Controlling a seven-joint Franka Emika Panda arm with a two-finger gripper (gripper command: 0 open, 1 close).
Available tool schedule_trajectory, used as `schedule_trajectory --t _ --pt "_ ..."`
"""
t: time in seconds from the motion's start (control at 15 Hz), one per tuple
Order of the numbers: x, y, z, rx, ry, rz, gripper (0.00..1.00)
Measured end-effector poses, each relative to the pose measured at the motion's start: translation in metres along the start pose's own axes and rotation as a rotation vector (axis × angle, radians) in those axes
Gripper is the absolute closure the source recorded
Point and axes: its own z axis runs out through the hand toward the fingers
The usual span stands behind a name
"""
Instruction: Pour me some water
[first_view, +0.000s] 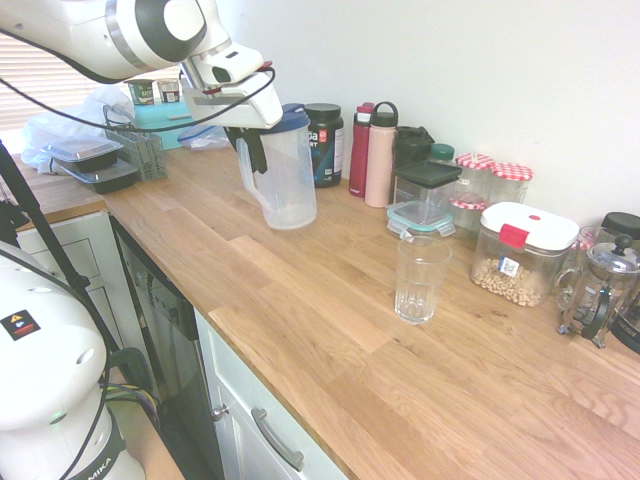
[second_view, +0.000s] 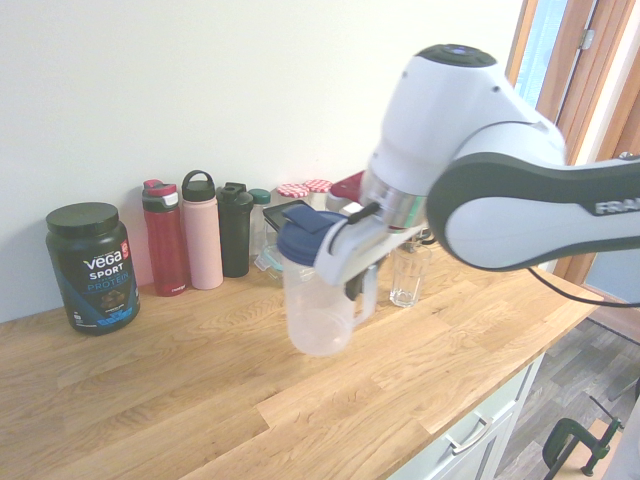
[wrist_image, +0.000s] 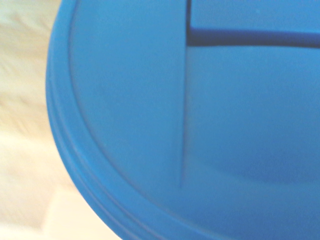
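Note:
A clear plastic pitcher (first_view: 287, 180) with a blue lid (second_view: 303, 237) is held slightly tilted at the back of the wooden counter (first_view: 330, 330). Whether its base touches the wood I cannot tell. My gripper (first_view: 248, 150) comes from above and is shut on the pitcher's handle (second_view: 366, 292). An empty clear drinking glass (first_view: 420, 278) stands upright on the counter, about a hand's width to the pitcher's side, also seen as the glass (second_view: 408, 273) just behind the arm. The blue lid (wrist_image: 200, 125) fills the blurred wrist view.
Along the wall stand a black tub (second_view: 92, 268), a red bottle (second_view: 165, 238), a pink bottle (second_view: 201, 230) and a dark bottle (second_view: 235, 228). Food containers (first_view: 522, 252), red-lidded jars (first_view: 495, 178) and a French press (first_view: 603, 290) crowd the far end. Stacked trays (first_view: 95, 160) sit at the other end.

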Motion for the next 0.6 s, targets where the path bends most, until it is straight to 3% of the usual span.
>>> schedule_trajectory --t 0.6 --pt "0.038 0.177 -0.050 -0.034 -0.059 0.068 1.00"
